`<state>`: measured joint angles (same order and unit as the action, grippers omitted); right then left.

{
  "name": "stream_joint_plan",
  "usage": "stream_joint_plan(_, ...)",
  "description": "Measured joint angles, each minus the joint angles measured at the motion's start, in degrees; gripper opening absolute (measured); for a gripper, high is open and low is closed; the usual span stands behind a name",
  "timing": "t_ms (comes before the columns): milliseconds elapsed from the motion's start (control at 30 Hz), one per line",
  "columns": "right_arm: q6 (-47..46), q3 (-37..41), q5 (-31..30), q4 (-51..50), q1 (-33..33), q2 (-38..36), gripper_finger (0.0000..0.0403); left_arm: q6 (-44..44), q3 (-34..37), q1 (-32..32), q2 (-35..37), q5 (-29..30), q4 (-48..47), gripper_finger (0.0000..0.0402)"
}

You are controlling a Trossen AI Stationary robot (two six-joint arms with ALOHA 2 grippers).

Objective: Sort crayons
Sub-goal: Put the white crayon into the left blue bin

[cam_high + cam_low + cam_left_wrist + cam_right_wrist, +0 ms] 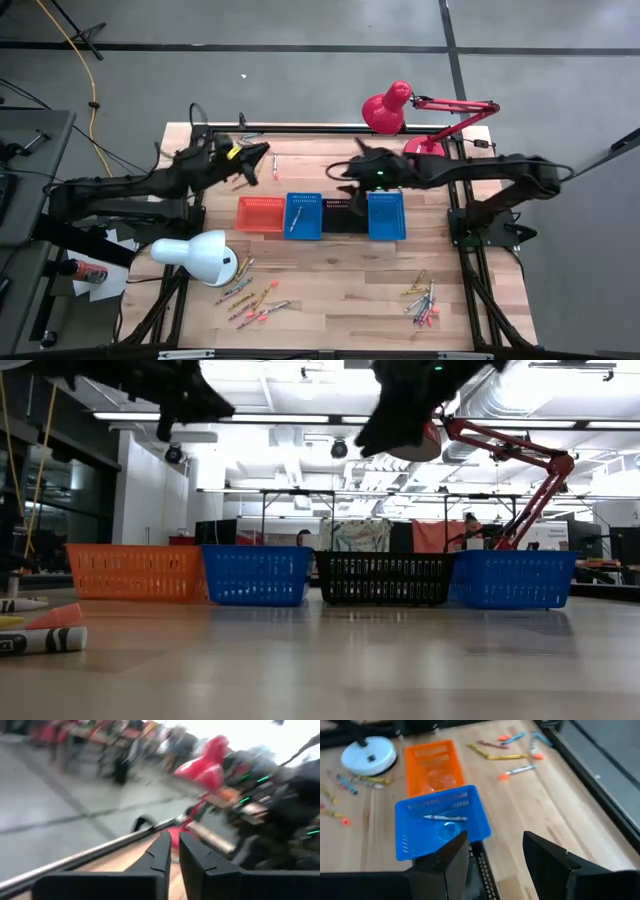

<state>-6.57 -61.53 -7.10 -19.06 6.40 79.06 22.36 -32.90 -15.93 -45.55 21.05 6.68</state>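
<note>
The right gripper [492,852], fingers apart and empty, hangs over the black basket [339,215] mid-desk, well above the sorting row; the left gripper [171,852], fingers nearly together, holds nothing visible near the desk's far edge. Most crayons [250,298] lie loose along the near edge, one in a blue basket [304,216]. No writing is legible.

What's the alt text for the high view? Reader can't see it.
Four mesh baskets sit in a row mid-table: orange, blue, black, blue, with one crayon in the left blue one. Both arms hover behind them, the left gripper beyond the orange basket, the right gripper near the black one. Loose crayons lie at the near edge in two clusters.
</note>
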Motion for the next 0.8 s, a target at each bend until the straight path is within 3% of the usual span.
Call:
stream_joint_plan(167,-7.4,7.1,-4.0,1.4,0.0,-7.1,0.0181,3.5,-12.7,-12.6,-10.7,-3.4,-24.0,0.0086)
stream_joint_plan(267,-11.6,10.7,-4.6,1.7,0.0,-9.0,0.0181,5.8,-16.9,-19.9,-18.9,-4.1,-29.5,0.0113)
stream_joint_plan(500,-17.2,14.1,-3.3,2.7,-1.2,-9.5,0.0181,26.1,-19.0,-29.1,-33.8,-9.1,-34.8,0.0154)
stream_joint_plan(800,-17.4,14.2,-3.6,3.6,-2.0,-9.5,0.0181,32.3,-19.0,-30.7,-44.4,-8.3,-33.4,0.0159)
